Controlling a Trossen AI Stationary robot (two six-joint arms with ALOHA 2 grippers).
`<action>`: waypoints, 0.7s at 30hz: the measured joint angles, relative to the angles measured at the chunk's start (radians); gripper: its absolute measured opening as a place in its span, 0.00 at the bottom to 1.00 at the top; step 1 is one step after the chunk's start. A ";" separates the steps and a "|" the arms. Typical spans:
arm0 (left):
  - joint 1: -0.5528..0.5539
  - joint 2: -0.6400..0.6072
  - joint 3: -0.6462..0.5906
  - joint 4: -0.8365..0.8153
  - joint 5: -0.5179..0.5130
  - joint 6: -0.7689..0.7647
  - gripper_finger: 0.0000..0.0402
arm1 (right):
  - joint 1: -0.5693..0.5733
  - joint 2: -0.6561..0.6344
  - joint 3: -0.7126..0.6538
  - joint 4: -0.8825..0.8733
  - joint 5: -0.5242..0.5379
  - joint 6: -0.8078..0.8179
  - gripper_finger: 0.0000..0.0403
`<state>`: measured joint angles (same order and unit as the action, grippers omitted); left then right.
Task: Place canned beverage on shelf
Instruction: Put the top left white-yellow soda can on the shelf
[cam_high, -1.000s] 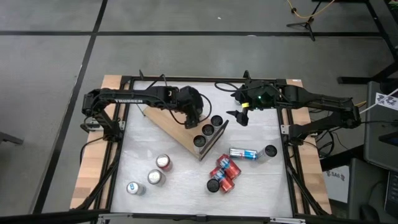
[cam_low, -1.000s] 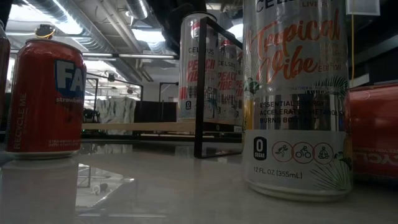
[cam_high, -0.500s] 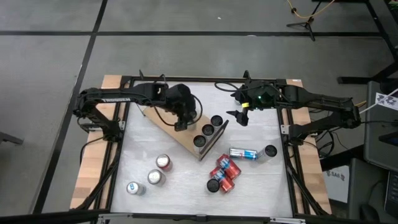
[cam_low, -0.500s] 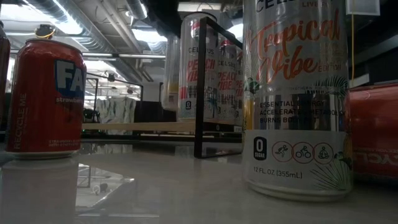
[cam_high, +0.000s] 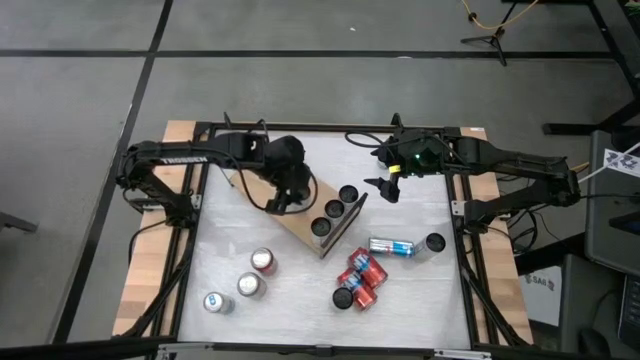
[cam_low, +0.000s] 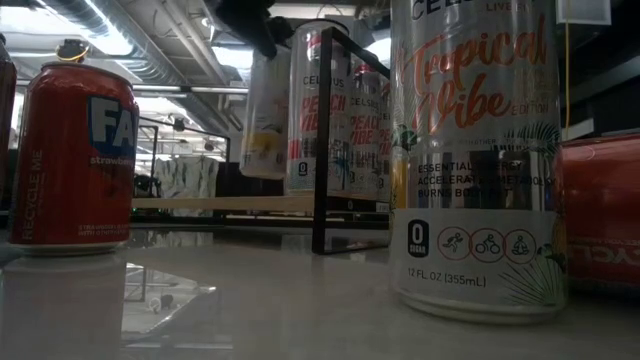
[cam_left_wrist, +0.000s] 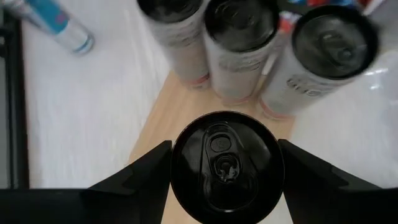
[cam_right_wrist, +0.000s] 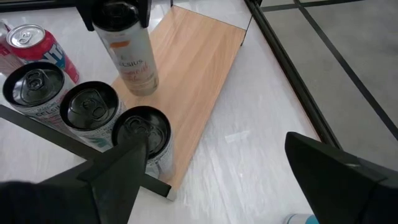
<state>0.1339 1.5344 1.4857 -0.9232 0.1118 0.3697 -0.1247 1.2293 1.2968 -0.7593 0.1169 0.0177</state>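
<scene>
The shelf (cam_high: 290, 215) is a light-wood board on a black wire frame, lying aslant mid-table. Three black-topped cans (cam_high: 334, 209) stand in a row at its right end, their bottoms on the board. My left gripper (cam_high: 285, 190) is shut on another tall pale can (cam_right_wrist: 127, 53), which hangs tilted above the board's open part (cam_left_wrist: 163, 121) beside that row. In the low view this can (cam_low: 265, 110) hangs clear of the board (cam_low: 220, 203). My right gripper (cam_high: 385, 185) waits open, just right of the shelf, with nothing between its fingers (cam_right_wrist: 336, 174). My left gripper pinches the can's upper end (cam_left_wrist: 180, 168) between its two fingers, one on each side just below the black top. The fingers (cam_left_wrist: 146, 174) come slanting down from above. The can hangs below them, lifted clear of the shelf and tilted.
Three upright cans (cam_high: 250, 285) stand at the table's near left. A cluster of red cans (cam_high: 360, 280), a lying blue-and-silver can (cam_high: 392, 246) and two upright cans (cam_high: 434, 243) sit at the near right. The low view shows a red can (cam_low: 75, 160) and a tall pale can (cam_low: 475, 160) close by.
My left gripper has carried the can up and toward the table's left, away from the row of three cans, and has rolled. The can, upright half a second ago, now hangs tilted over the shelf. The right arm has kept still.
</scene>
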 joint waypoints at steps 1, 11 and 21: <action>0.001 0.000 0.000 0.003 0.032 0.021 0.58 | 0.000 0.000 0.000 0.000 0.000 0.000 0.93; 0.003 0.003 -0.009 0.024 0.185 0.189 0.58 | 0.000 0.000 0.000 0.000 0.002 0.000 0.93; 0.011 0.003 -0.143 0.151 0.181 0.210 0.59 | 0.000 0.000 0.000 0.001 0.003 0.000 0.93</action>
<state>0.1449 1.5375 1.3423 -0.7725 0.2927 0.5796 -0.1249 1.2293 1.2968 -0.7582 0.1204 0.0177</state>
